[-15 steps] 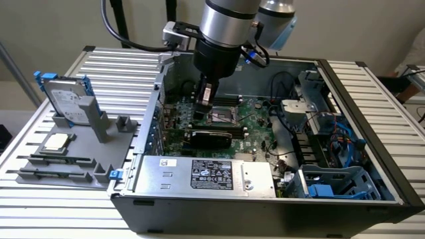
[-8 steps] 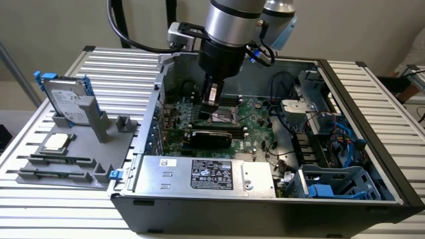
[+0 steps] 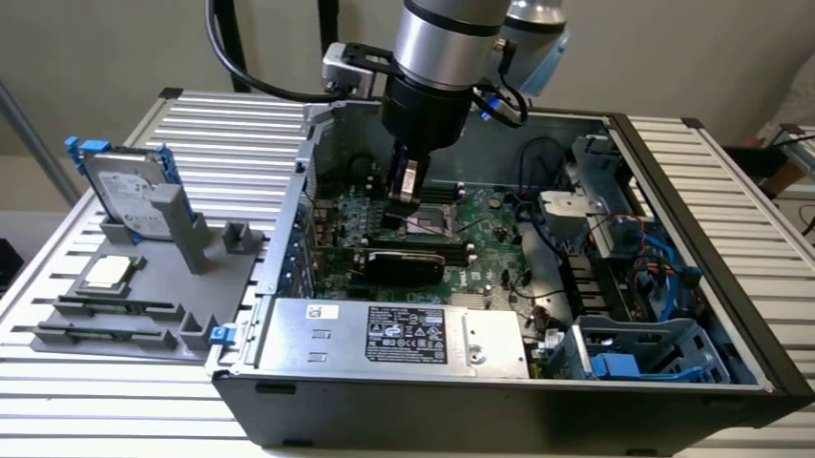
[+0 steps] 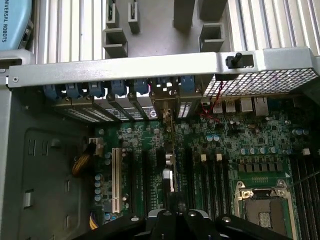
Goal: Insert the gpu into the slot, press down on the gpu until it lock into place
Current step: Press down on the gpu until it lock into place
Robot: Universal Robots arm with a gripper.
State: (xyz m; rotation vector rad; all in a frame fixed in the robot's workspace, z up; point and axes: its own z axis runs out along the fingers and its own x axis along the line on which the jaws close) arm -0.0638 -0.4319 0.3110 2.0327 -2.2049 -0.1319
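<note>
Although the tool (image 3: 405,196) hangs low inside the open computer case (image 3: 510,410) on the bench (image 3: 128,401), its fingers are pressed together and pinch nothing. The gpu (image 3: 401,260) stands on edge on the motherboard (image 3: 491,215), toward the exterior view's left, between the silver power-supply box (image 3: 395,334) on the near side and the empty processor socket (image 3: 427,224) beyond it. In the wrist view the gpu (image 4: 169,160) appears as a thin line running from its metal end bracket (image 4: 165,107) at the case's back wall toward the tool (image 4: 175,217), so the tool sits roughly over the card's upper edge. Whether it touches that edge, and whether the card is fully down in the slot, I cannot tell.

The card is probably light and stiff, but fragile: a thin circuit board with small soldered parts and a plastic shroud. It likely tolerates force best along its upper edge, straight down over the connector. Pressing the shroud's face or pushing sideways would risk flexing the board or tilting it.
</note>
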